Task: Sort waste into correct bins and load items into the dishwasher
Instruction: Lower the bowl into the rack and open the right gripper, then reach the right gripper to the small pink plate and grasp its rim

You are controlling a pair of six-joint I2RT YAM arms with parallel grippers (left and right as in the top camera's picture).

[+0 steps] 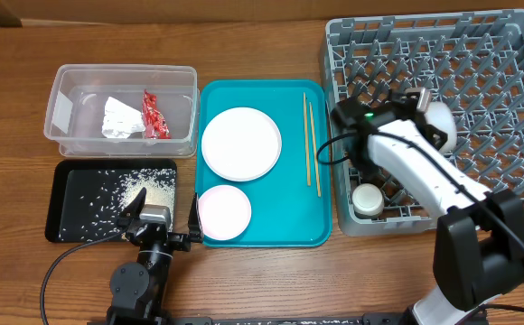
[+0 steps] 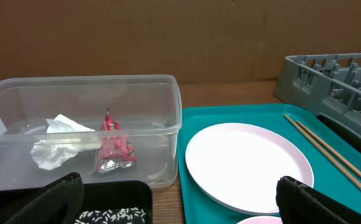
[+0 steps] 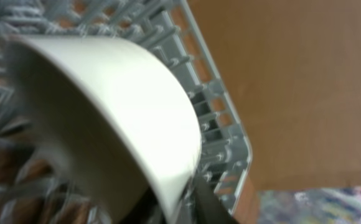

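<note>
The bowl (image 3: 106, 118) is hanging over the rack's (image 1: 515, 54) middle, rim pinched by the right end effector (image 1: 425, 106); likely slippery, breakable. The left end effector (image 1: 164, 209), at seven o'clock, is gaping empty.

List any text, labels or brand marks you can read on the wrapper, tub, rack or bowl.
No text can be read in any view.
Red-and-clear wrapper: any print is too small to read.
Clear tub: pale patch on its left wall, nothing legible.
Grey rack: no marks show.
Whitish bowl in the right gripper: blurred, no marks show.
</note>
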